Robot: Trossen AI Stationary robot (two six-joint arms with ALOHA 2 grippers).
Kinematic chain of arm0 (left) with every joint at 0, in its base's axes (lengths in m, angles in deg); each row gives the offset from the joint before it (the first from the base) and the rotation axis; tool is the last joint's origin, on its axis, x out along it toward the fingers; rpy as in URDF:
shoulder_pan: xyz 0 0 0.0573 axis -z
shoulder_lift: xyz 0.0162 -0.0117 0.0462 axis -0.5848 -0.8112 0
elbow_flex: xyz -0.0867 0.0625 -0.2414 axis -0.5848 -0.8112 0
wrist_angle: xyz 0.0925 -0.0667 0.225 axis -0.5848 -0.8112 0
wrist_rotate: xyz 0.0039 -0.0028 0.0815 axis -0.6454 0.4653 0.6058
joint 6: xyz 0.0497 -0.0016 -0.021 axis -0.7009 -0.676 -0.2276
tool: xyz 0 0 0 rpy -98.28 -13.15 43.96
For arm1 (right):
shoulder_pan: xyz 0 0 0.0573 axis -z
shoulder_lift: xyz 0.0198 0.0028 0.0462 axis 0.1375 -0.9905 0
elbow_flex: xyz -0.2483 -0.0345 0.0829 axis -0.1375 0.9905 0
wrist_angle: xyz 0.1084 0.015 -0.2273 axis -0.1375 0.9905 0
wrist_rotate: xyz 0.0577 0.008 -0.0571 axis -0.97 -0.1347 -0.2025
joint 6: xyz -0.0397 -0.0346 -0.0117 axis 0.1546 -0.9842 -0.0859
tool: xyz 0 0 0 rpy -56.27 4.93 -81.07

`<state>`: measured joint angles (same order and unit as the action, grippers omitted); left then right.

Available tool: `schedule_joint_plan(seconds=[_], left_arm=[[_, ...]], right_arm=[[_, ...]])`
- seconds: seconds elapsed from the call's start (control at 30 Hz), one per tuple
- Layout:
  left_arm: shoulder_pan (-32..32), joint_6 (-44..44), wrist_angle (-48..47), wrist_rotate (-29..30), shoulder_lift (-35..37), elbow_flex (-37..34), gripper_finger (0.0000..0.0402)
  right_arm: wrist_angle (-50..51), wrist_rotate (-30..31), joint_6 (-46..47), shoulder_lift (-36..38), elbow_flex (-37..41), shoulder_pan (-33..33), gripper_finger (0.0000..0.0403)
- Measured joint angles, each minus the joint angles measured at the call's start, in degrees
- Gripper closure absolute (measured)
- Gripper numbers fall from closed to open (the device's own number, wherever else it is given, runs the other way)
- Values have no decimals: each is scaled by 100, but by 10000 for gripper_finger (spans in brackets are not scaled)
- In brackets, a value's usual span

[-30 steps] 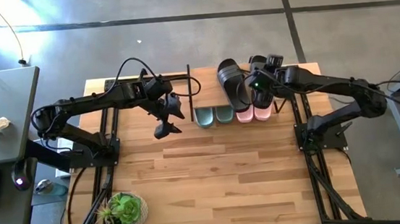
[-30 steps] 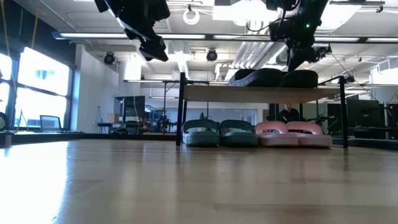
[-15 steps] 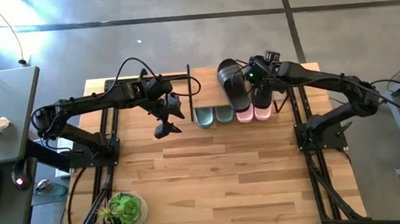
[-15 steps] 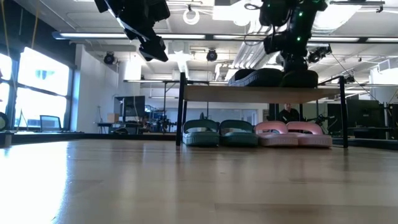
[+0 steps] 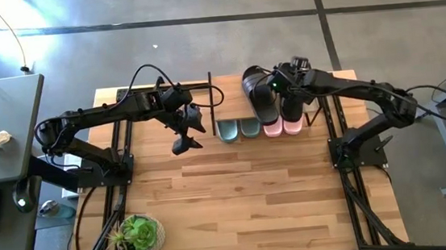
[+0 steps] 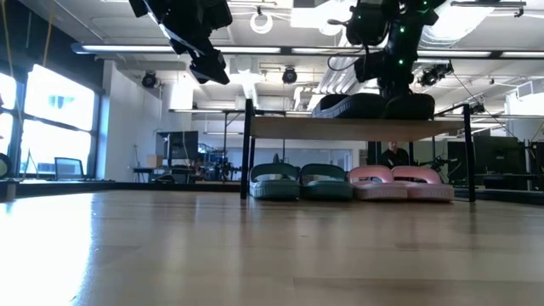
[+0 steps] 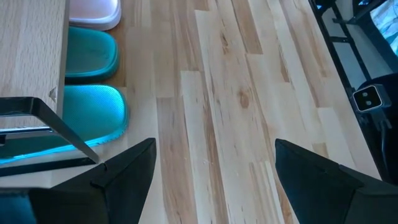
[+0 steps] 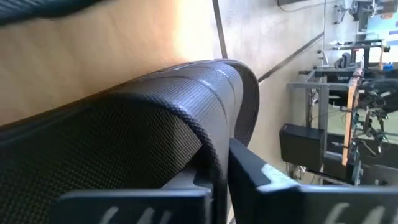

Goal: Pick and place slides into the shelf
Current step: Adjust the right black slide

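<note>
Slides fill the shelf (image 6: 357,127) at the table's far edge: the sage-green pair (image 5: 238,128) and the pale pink pair (image 5: 282,126) sit side by side under its plank, heels forward, and the black ribbed pair (image 6: 374,106) lies on top. The right gripper (image 5: 278,84) is above the plank, its fingers closed on the strap of a black slide (image 8: 143,130). The left gripper (image 5: 185,136) hangs over bare tabletop (image 5: 253,195) just left of the shelf, jaws spread wide and empty.
</note>
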<state>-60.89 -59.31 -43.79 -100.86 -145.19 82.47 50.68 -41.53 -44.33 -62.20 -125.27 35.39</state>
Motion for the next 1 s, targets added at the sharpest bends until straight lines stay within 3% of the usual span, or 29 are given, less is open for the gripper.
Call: schedule_joint_plan(seconds=[0.47,1.0], left_arm=[[0,2,4,11,0,0,94],[0,2,2,11,0,0,94]], right_arm=[[-451,-51,-350,-3,2,-400,397],[-489,110,-322,-4,7,-407,401]])
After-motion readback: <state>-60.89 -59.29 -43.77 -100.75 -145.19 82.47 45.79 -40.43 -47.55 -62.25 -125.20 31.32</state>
